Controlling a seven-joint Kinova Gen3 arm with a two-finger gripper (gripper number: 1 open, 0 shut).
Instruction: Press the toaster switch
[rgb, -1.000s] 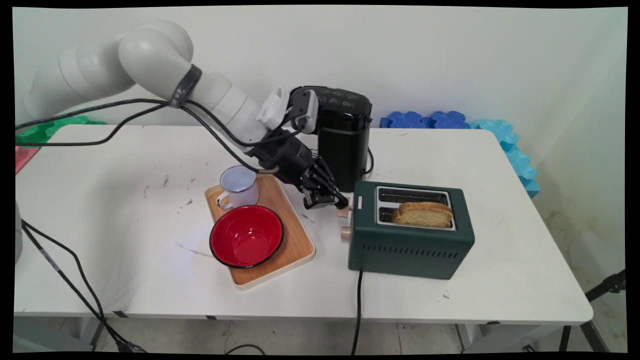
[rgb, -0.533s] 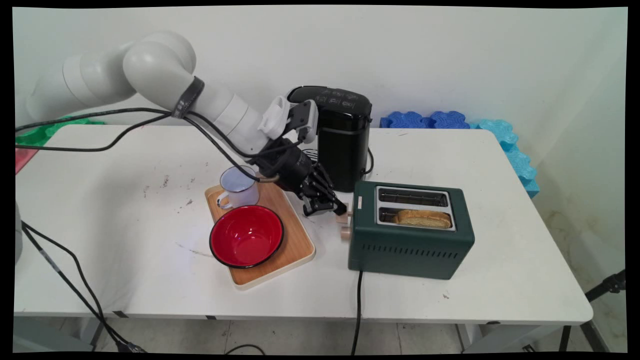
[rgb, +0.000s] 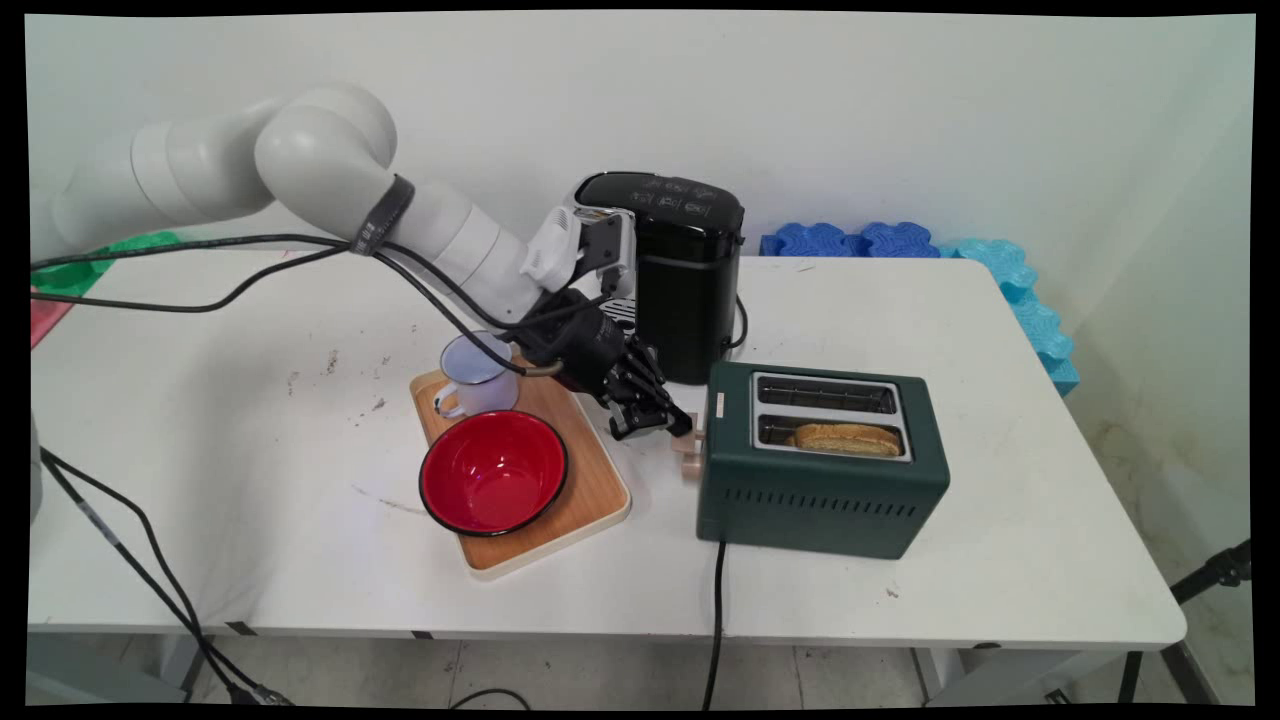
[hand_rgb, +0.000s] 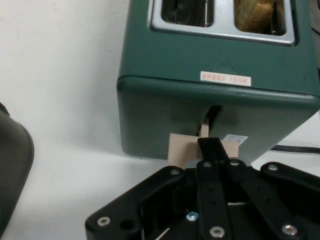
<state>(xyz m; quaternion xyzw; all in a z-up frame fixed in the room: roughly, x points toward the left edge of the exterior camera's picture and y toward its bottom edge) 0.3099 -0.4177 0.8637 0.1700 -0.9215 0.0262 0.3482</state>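
A dark green two-slot toaster (rgb: 820, 490) stands right of centre on the white table. One bread slice (rgb: 845, 438) sits low in its near slot, with only the top edge showing; the far slot is empty. My gripper (rgb: 672, 422) is shut, and its tip rests on top of the toaster's beige lever (rgb: 688, 444) at the left end. A round beige knob (rgb: 690, 467) sits just below. In the hand view the closed fingertips (hand_rgb: 212, 145) press on the lever (hand_rgb: 182, 149), low on the toaster's end wall (hand_rgb: 165, 115).
A wooden tray (rgb: 595, 500) left of the toaster carries a red bowl (rgb: 493, 472) and a white mug (rgb: 478, 375). A black coffee machine (rgb: 690, 280) stands behind the gripper. The toaster's cord (rgb: 716, 620) runs off the front edge. Blue foam mats (rgb: 1000, 265) line the far right.
My gripper has moved down with the lever beneath it. The bread slice has sunk from standing proud of the slot to nearly level with it.
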